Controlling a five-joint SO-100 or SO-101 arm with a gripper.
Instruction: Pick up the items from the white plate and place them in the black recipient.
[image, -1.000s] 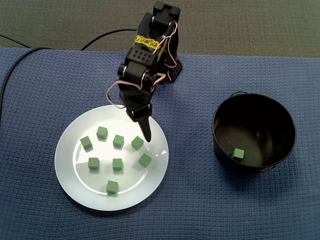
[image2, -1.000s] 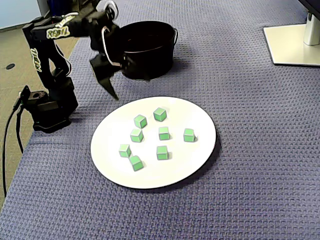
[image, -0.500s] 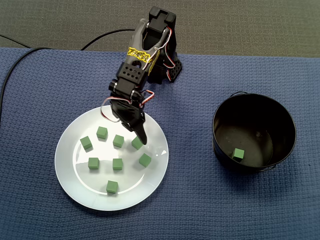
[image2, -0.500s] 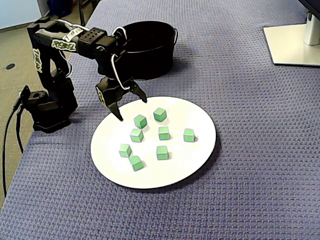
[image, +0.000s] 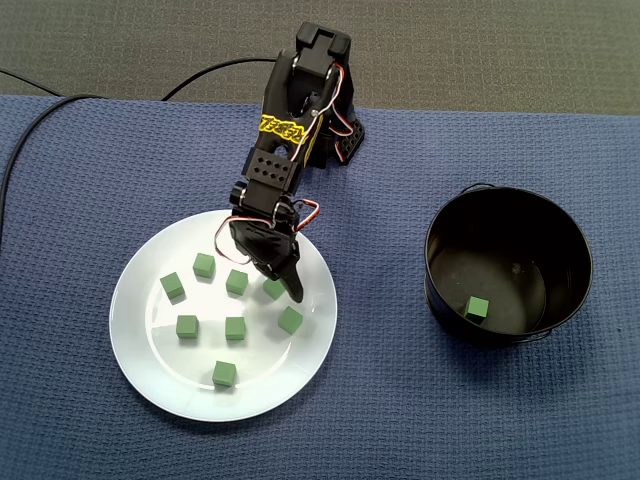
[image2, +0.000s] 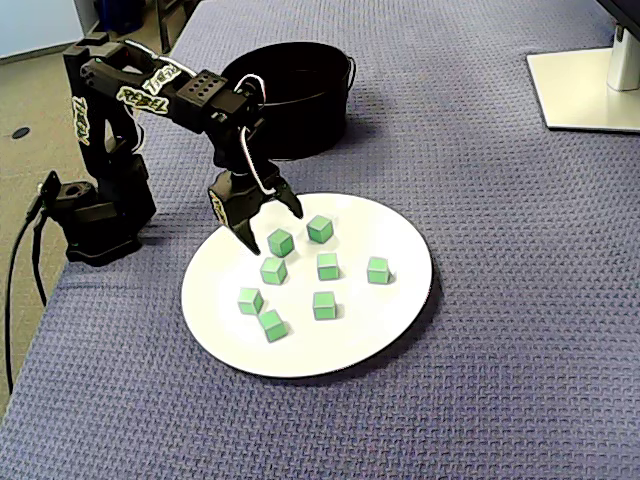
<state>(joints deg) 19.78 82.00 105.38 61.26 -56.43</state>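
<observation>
One small green cube (image: 476, 309) in the black round pot (image: 575, 262), eight green cubes (image: 224, 374) left on the round white plate (image: 135, 330); pincer (image2: 272, 226) open, empty, low beside the arm-side cube (image2: 280, 242).

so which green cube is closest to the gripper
The cube nearest the arm base, right at the open gripper's fingertips; the other seven lie farther off.

green cubes (image: 224, 374), white plate (image: 135, 335), black pot (image: 567, 243)

Eight green cubes (image: 235, 328) on plate (image: 140, 352), another in pot (image: 438, 262).
</observation>
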